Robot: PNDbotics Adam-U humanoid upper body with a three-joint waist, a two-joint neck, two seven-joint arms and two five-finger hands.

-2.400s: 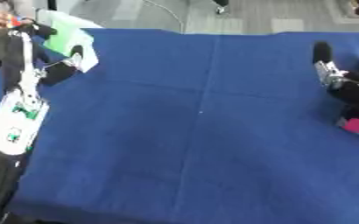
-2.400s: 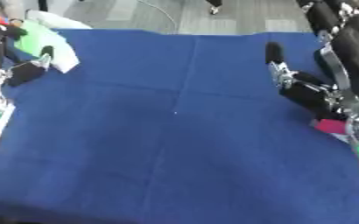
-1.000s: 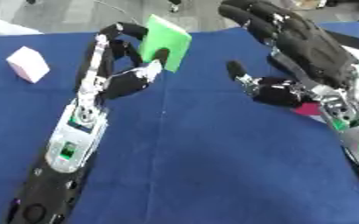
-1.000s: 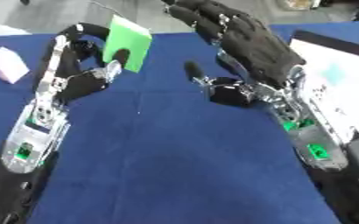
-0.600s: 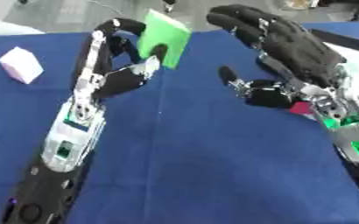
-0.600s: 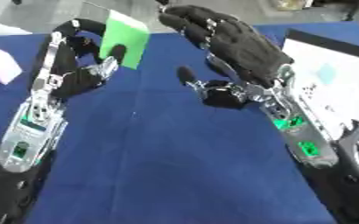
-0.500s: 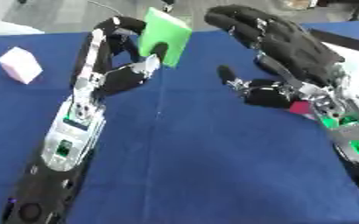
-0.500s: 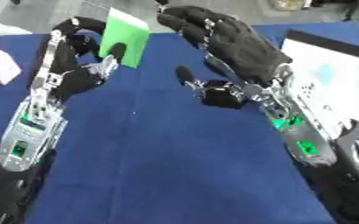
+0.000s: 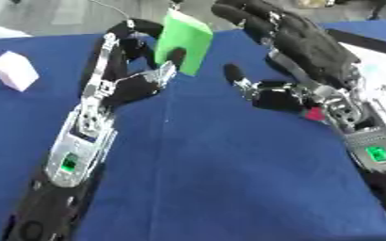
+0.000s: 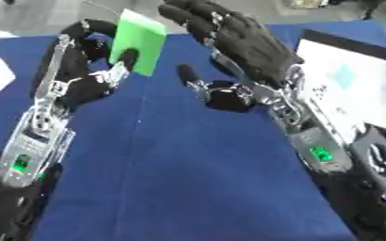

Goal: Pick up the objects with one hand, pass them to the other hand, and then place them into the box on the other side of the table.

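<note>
The left hand (image 9: 139,82) is raised above the blue tablecloth (image 9: 221,179), its thumb and curled fingers pinching a green block (image 9: 184,41), which stands tilted at the fingertips. Just to the right of the block, the right hand (image 10: 245,52) is spread wide, fingers straight and apart, palm turned toward the block but not touching it (its thumb sticks out below, pointing at the block).

Both eye views show the white box (image 10: 357,94) with its dark rim, far right of the block. The left eye view shows a small red-pink thing (image 9: 314,113) behind the right wrist.

A pale pink cube (image 9: 13,70) lies on the cloth well left of the block. Beyond the block, grey floor (image 9: 56,12) borders the table.
</note>
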